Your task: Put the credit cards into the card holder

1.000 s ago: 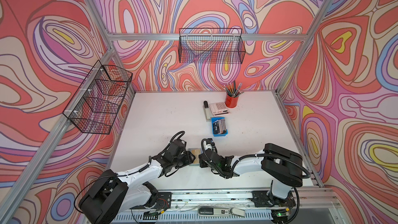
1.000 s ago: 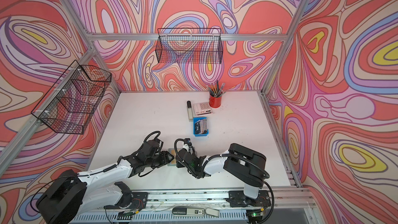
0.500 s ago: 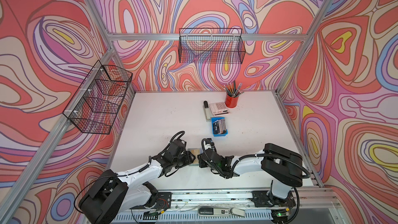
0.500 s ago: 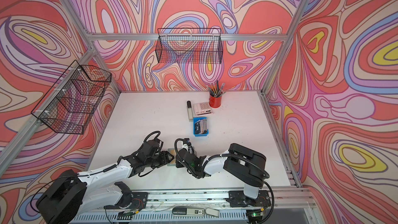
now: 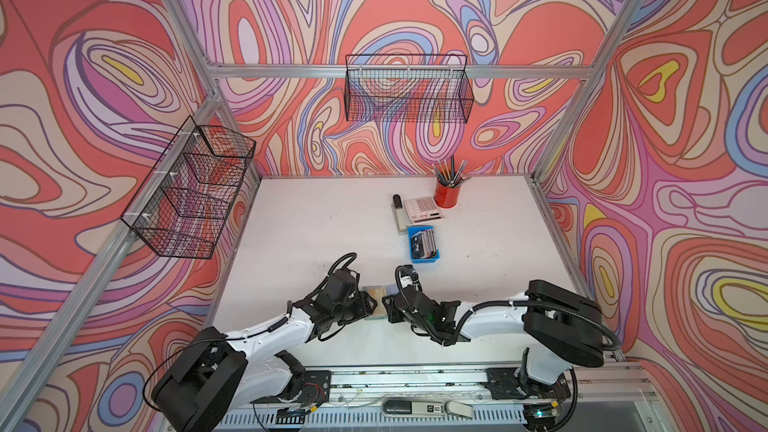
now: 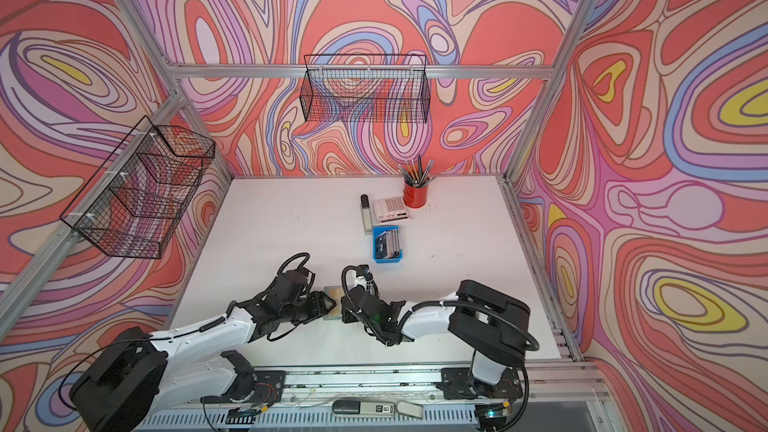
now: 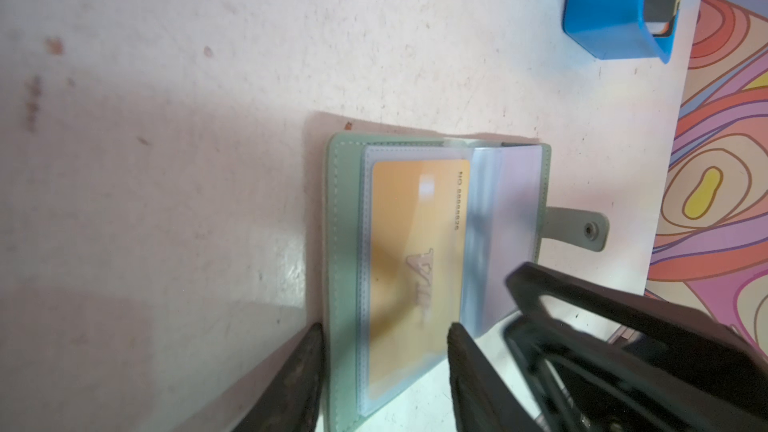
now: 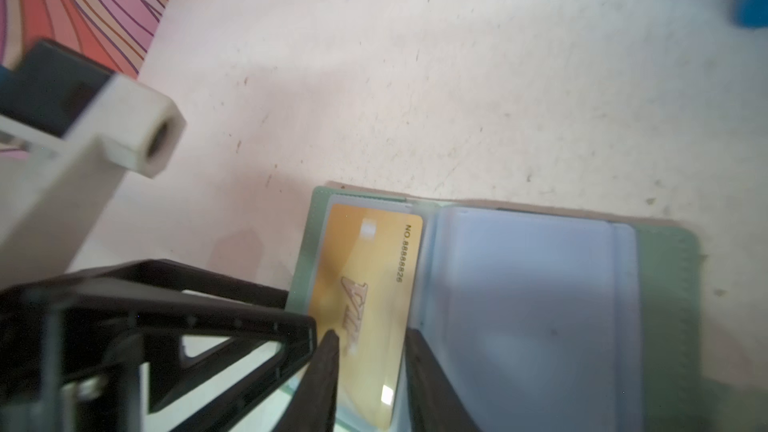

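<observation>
One card holder [image 7: 343, 243], left hand [image 7: 385, 328], right hand [image 8: 372, 336] spread at edges

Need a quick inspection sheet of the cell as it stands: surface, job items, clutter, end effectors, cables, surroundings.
Surface: white table, speckled with small dark marks.
Job's things: card holder lies open near the front edge, gold card in its clear sleeve; more credit cards stand in the blue tray.
Clutter: calculator, red pencil cup, slim black-and-grey item beside the calculator.
End effectors: left end effector open, fingers astride the holder's gold-card page; right end effector open over the card's end.
Cables: black cable loop at each wrist; no snag seen.
Surroundings: two wire baskets on the patterned walls, nothing seen in them.
</observation>
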